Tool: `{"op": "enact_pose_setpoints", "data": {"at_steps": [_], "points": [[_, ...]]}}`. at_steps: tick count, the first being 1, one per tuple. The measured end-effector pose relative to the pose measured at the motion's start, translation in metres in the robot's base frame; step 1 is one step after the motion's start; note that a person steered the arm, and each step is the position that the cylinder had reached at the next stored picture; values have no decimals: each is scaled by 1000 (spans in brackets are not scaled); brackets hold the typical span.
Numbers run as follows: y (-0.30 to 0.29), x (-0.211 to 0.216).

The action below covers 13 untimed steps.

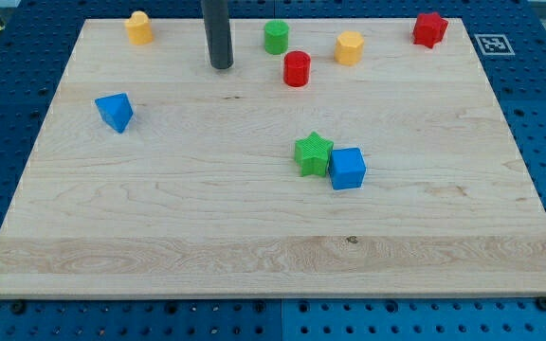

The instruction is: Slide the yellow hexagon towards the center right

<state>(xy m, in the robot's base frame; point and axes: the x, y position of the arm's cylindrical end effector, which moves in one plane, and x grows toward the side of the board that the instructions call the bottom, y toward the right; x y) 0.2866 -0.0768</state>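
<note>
Yellow hexagon [349, 46] sits near top edge, right of red cylinder [297, 68]. My tip [221, 66] is well left; no jaws, just rod. Best approach from hexagon's upper-left, push toward right edge's middle.

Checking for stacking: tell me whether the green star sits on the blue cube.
Not on it: green star rests on wooden board, touching blue cube sideways.

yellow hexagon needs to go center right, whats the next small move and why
Probably swing my tip toward the view's right, passing above the green cylinder and red cylinder, which stand between it and the yellow hexagon, to reach the hexagon's upper-left side.
</note>
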Motion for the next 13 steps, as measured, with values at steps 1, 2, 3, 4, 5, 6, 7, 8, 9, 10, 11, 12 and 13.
{"op": "enact_pose_setpoints", "data": {"at_steps": [1,2,3,4,5,6,7,8,9,10,11,12,13], "points": [[0,-30],[-1,-69],[0,-95],[24,-95],[66,-95],[108,-92],[150,-75],[165,-41],[165,-23],[167,-20],[188,-18],[219,-2],[251,21]]}}
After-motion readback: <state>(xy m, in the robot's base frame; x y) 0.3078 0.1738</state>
